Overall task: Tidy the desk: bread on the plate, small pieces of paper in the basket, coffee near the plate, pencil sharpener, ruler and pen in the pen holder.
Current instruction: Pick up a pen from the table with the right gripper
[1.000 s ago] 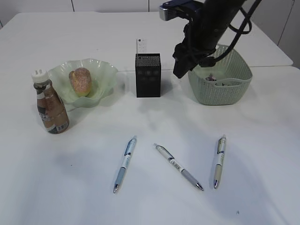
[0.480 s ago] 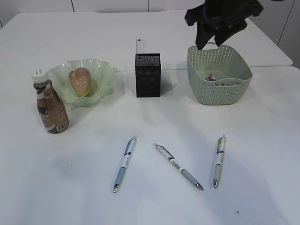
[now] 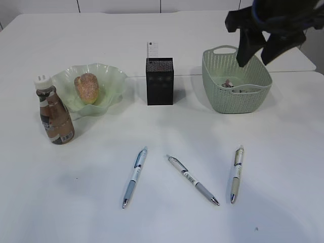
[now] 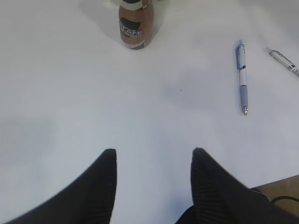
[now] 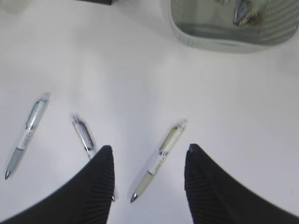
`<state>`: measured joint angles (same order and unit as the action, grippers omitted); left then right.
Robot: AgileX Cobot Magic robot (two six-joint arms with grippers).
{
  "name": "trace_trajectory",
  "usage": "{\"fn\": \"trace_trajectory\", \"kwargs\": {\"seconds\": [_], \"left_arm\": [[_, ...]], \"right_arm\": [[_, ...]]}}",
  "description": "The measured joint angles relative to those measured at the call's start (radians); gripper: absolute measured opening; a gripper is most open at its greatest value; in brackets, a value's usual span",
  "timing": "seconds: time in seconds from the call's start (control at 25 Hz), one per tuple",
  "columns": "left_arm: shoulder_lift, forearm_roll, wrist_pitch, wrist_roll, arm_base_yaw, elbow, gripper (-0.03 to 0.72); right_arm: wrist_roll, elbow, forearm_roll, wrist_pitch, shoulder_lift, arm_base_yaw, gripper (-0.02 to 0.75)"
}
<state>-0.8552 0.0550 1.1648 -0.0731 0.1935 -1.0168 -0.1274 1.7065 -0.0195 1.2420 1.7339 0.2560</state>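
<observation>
The bread [image 3: 86, 87] lies on the green plate [image 3: 115, 76], and the coffee [image 3: 55, 119] stands beside it. The ruler [image 3: 153, 49] sticks out of the black pen holder [image 3: 160, 81]. Paper pieces [image 3: 229, 83] lie in the basket [image 3: 236, 104]. Three pens [image 3: 134, 177] [image 3: 193, 180] [image 3: 236, 173] lie at the desk's front. My right gripper [image 3: 253, 63] hangs open high over the basket's back right; its wrist view shows the olive pen [image 5: 159, 161] far below its fingers [image 5: 103, 177]. My left gripper [image 4: 154, 150] is open over bare desk. The pencil sharpener is out of view.
In the left wrist view the coffee bottle [image 4: 136, 25] stands far ahead and two pens [image 4: 241, 77] [image 4: 284, 59] lie to the right. The right wrist view also shows the basket's near wall [image 5: 210, 43]. The desk's far edge runs behind the basket.
My right arm has risen from in front of the basket's left side and swung right, now high over its back right corner. Nothing on the desk has moved.
</observation>
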Motion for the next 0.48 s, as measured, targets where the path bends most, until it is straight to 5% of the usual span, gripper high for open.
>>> {"fn": "trace_trajectory", "kwargs": {"seconds": [0.48], "left_arm": [[0.0,0.001,0.053,-0.002,0.0,0.0,0.34]], "right_arm": [[-0.152,-0.448,-0.006,0.0,-0.239,0.0,0.388]]}}
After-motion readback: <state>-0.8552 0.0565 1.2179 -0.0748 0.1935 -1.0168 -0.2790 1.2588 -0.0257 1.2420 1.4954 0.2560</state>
